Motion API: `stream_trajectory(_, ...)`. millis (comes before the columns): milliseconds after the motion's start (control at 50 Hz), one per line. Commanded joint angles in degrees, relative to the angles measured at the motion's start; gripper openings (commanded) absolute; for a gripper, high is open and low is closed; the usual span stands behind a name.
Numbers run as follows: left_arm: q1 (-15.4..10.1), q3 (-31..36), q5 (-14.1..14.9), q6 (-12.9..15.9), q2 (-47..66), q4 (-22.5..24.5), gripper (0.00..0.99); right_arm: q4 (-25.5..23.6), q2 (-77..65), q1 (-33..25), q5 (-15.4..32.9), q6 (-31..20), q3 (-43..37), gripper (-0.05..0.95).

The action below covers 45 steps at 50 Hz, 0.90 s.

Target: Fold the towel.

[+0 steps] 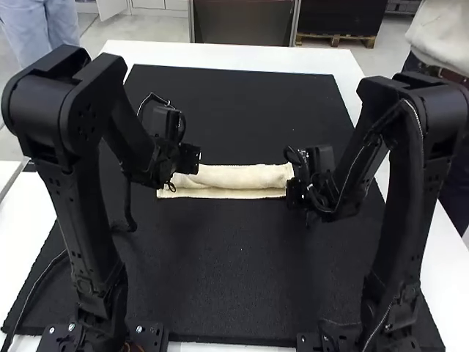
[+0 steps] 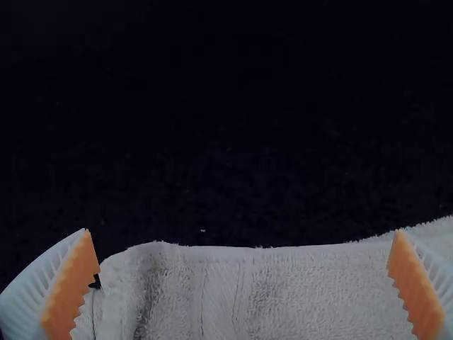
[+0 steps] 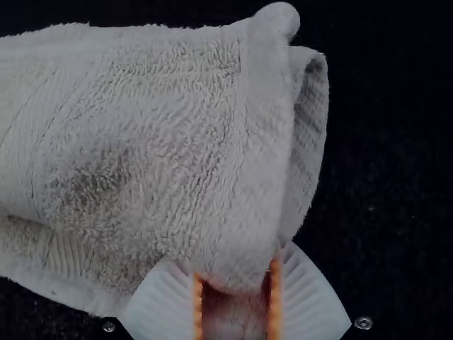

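Your left gripper has its fingers spread wide over one end of the folded, cream terry towel; your right gripper pinches the other. Past both long edges, you've black mat, then white tabletop.

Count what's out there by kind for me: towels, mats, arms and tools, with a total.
Towel: 1
Black mat: 1
Arms: 2, left arm and right arm
Tools: 2, left tool and right tool
Total: 6
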Motion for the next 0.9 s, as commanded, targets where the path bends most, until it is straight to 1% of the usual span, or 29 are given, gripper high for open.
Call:
stream_trajectory(0, -0.01, -0.17, -0.26, 0.19, -0.76, 0.43, 0.959, 0.55, -0.17, -0.31, 0.21, 0.49, 0.92, 0.17)
stream_trajectory(380, -0.01, -0.09, -0.26, 0.19, -0.76, 0.43, 0.959, 1.08, -1.84, -0.31, 0.74, -0.21, 0.92, 0.14)
stream_trajectory(700, -0.01, -0.09, -0.26, 0.19, -0.76, 0.43, 0.959, 1.43, -4.39, 2.59, 0.83, -0.57, 1.1, 0.08)
stream_trajectory(740, -0.01, -0.09, -0.26, 0.19, -0.76, 0.43, 0.959, 1.43, -4.47, 2.68, 0.83, -0.83, 1.19, 0.05)
stream_trajectory(880, -0.01, -0.17, -0.26, 0.19, -0.85, 0.26, 0.959, 1.52, -5.09, 2.86, 0.74, -0.83, 1.19, 0.05)
